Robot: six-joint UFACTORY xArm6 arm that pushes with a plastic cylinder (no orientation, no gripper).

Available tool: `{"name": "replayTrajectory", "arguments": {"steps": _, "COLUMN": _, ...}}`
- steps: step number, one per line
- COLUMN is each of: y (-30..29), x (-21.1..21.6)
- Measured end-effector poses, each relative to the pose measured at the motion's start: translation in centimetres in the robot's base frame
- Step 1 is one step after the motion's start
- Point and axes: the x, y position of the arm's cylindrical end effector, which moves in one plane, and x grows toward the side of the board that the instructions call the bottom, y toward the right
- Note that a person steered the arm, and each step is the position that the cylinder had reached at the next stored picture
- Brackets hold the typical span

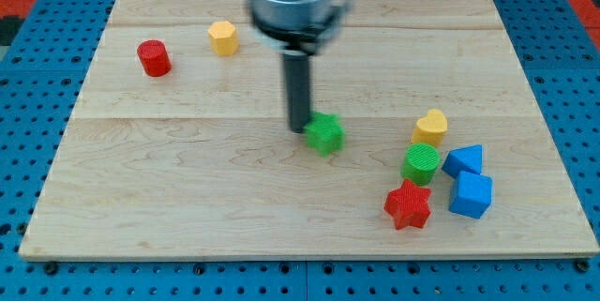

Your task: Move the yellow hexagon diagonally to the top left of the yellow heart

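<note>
The yellow hexagon [223,37] lies near the view's top left of the wooden board. The yellow heart [430,127] lies at the view's right, far from the hexagon. My tip [298,129] is near the board's middle, touching or just left of a green star [325,134]. The tip is well to the lower right of the hexagon and left of the heart.
A red cylinder [154,58] lies left of the hexagon. Below the heart sit a green cylinder [421,163], a red star [409,205], a blue triangle-like block [464,160] and a blue cube [470,194]. The wooden board [169,198] rests on a blue pegboard.
</note>
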Motion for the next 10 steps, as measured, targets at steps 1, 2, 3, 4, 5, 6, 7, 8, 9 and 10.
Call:
{"name": "replayTrajectory", "arguments": {"steps": 1, "y": 0.9, "x": -0.2}}
{"name": "replayTrajectory", "arguments": {"steps": 2, "y": -5.7, "x": -6.1}}
{"name": "replayTrajectory", "arguments": {"steps": 3, "y": -5.4, "x": -14.1}}
{"name": "replayTrajectory", "arguments": {"steps": 4, "y": -12.9, "x": -20.2}}
{"name": "replayTrajectory", "arguments": {"steps": 5, "y": -18.4, "x": -19.1}}
{"name": "replayTrajectory", "arguments": {"steps": 6, "y": -13.9, "x": -12.2}}
{"name": "replayTrajectory", "arguments": {"steps": 7, "y": -14.7, "x": -14.3}}
{"name": "replayTrajectory", "arguments": {"steps": 8, "y": -18.9, "x": -17.5}}
{"name": "replayTrajectory", "arguments": {"steps": 9, "y": -17.9, "x": -20.4}}
{"name": "replayTrajectory", "arguments": {"steps": 10, "y": -10.1, "x": -15.3}}
